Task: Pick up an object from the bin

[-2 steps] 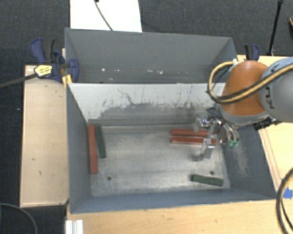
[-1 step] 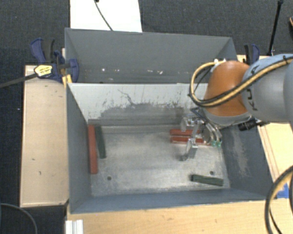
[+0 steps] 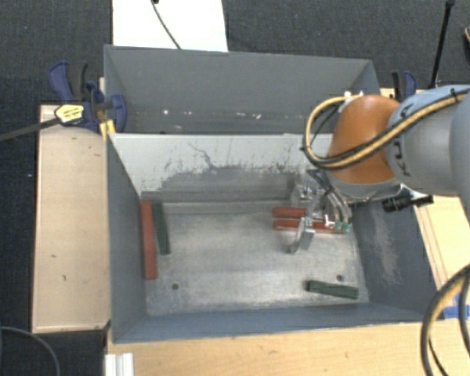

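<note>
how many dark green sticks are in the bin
2. One dark green stick lies by the left wall beside a long red stick; the other lies near the front right corner. The gripper could hide more beneath it.

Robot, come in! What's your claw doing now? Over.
Claw low over two red sticks, back right of bin. One green stick apart, front right. Other sticks by left wall, well clear. Over.

No readable text or labels anywhere.
</note>
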Robot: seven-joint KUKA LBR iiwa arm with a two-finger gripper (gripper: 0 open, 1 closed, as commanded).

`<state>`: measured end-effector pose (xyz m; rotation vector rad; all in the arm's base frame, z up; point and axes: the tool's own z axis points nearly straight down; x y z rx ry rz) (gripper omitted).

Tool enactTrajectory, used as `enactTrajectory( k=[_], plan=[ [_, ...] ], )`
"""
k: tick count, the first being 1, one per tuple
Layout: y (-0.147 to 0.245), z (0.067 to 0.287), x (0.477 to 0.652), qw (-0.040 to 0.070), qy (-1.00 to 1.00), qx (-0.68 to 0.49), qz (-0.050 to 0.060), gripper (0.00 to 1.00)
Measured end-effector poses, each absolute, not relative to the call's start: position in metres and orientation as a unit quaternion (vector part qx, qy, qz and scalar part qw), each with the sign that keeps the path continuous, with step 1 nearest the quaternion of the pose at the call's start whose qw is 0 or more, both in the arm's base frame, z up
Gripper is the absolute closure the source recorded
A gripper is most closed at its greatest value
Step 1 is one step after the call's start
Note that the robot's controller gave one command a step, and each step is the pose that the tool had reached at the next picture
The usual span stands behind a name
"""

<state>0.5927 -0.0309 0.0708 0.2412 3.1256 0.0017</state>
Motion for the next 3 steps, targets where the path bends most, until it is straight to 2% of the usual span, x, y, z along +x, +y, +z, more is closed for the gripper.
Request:
enactTrajectory(
  k=[1,2,3],
  plan=[
    [-0.031,0.071,0.593,0.003,0.997,0.075,0.0,1.0],
    [-0.029,0.18,0.566,0.005,0.996,0.094,0.0,1.0],
    [-0.016,0.36,0.565,0.007,0.997,0.08,0.001,1.0]
  ],
)
